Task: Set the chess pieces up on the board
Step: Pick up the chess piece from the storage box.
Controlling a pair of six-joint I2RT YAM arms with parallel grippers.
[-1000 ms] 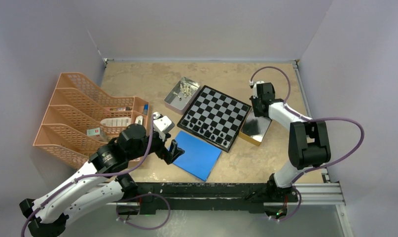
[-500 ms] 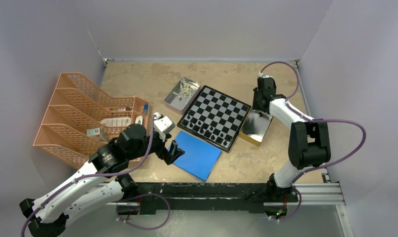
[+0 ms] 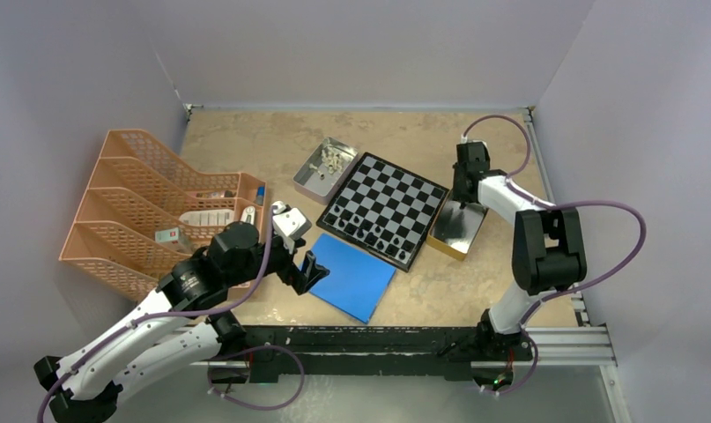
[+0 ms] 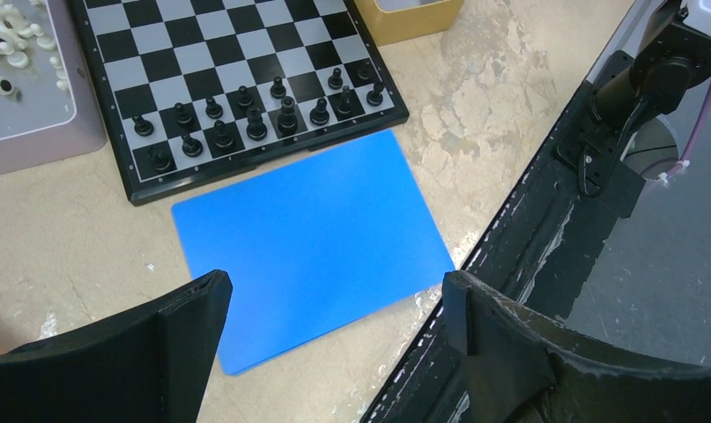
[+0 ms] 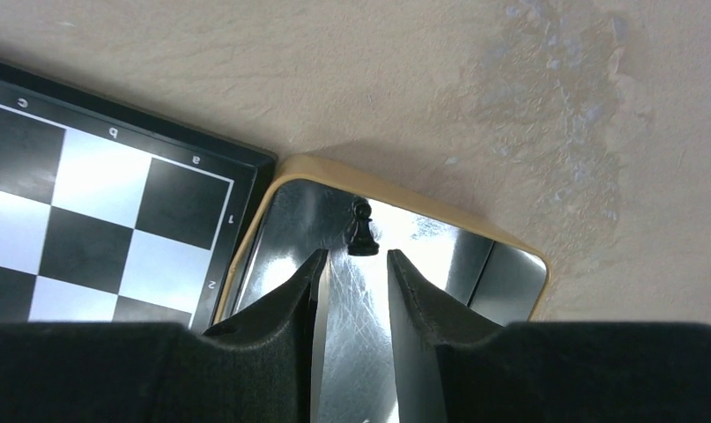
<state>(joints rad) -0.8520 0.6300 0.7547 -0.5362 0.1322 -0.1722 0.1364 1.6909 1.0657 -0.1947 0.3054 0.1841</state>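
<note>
Readable text: only the border of the board (image 3: 383, 208). The right wrist view shows c, b, a along one edge and 1, 2 down the adjoining edge, meeting at that corner. No brand name shows anywhere. A few small packets in the orange rack (image 3: 131, 189) carry labels, too small to read.

Counts:
- 1 board, black and silvery checks, lying at an angle mid-tabletop (image 3: 246, 141).
- Black pieces (image 4: 255, 125) on the board: I get 15, all upright, in the two rows nearest the arms. That's 8 in the outer row and 7 in the row behind, with one square left open.
- 1 more black pawn (image 5: 361, 227) off the board. It lies on its side inside the gold-rimmed tin (image 5: 440, 218), close to the tin's far rim. This tin sits just beside the board's right-hand corner.
- Cream pieces (image 3: 334, 159): a loose heap in a silver tin (image 3: 314, 176) against the board's far-left side. They're too jumbled to count.
- 1 blue sheet (image 4: 312, 238), flat on the tabletop just beside the board's near edge.
- 1 rack, at the far left, well apart from the board.
- 2 arms.

Right jaws: parted a little, nothing between them. The tips are low inside the gold-rimmed tin and the pawn lies just past them, in line with the gap. No grip on it.

Left jaws: spread wide and empty, hanging above the near part of the blue sheet, apart from the board.
</note>
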